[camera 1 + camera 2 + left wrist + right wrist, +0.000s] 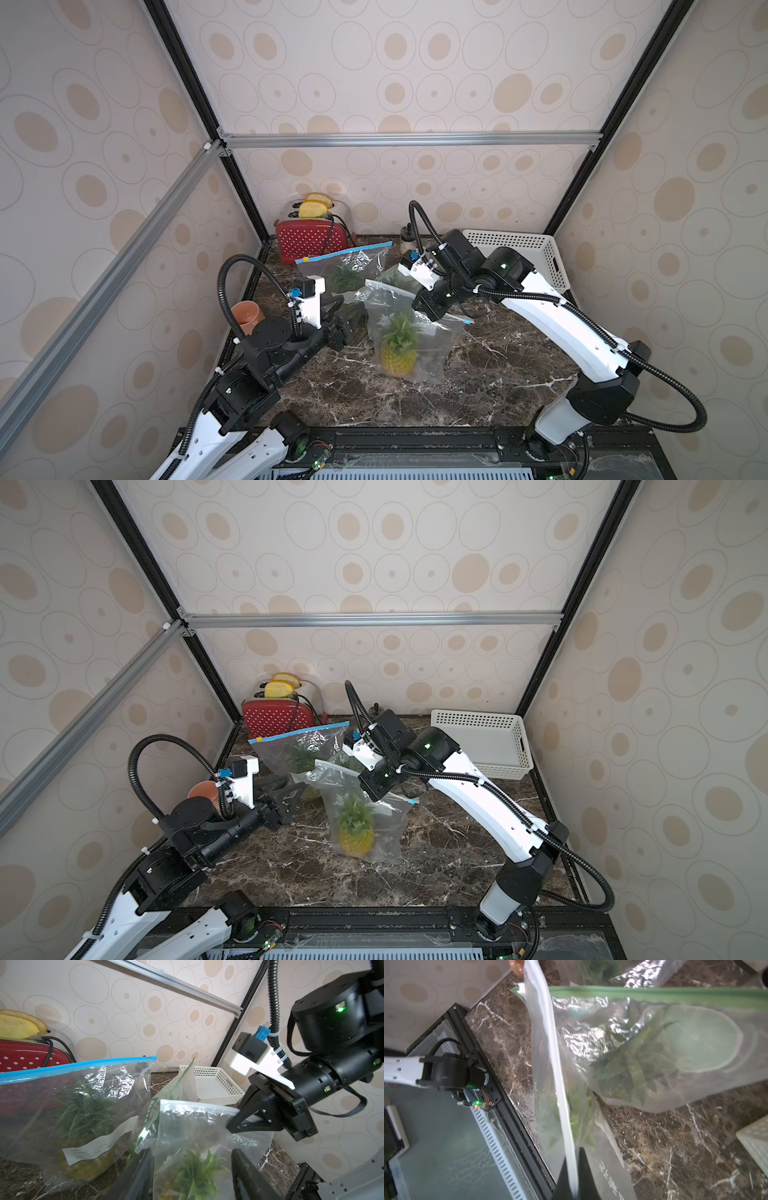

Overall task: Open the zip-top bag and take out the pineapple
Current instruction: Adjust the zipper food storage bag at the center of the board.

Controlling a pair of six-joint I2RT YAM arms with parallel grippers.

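Observation:
The clear zip-top bag (432, 345) (386, 833) stands mid-table with the yellow pineapple (399, 357) (355, 837) inside, green crown up. My right gripper (422, 305) (574, 1161) is shut on the bag's white zip strip (550, 1059) and holds the top edge up; the left wrist view shows it (231, 1125) pinching the strip partway along. My left gripper (357, 309) (191, 1167) is open at the bag's left side. Its fingers (141, 1169) are still short of the bag (187, 1126), with nothing between them. Whether the zip is parted I cannot tell.
Two more bagged pineapples lie behind, one with a blue zip (345, 266) and one with a green zip (395, 276). A red toaster (309, 241) stands at the back left. There is a white basket (519, 253) back right and a terracotta cup (247, 318) beside my left arm.

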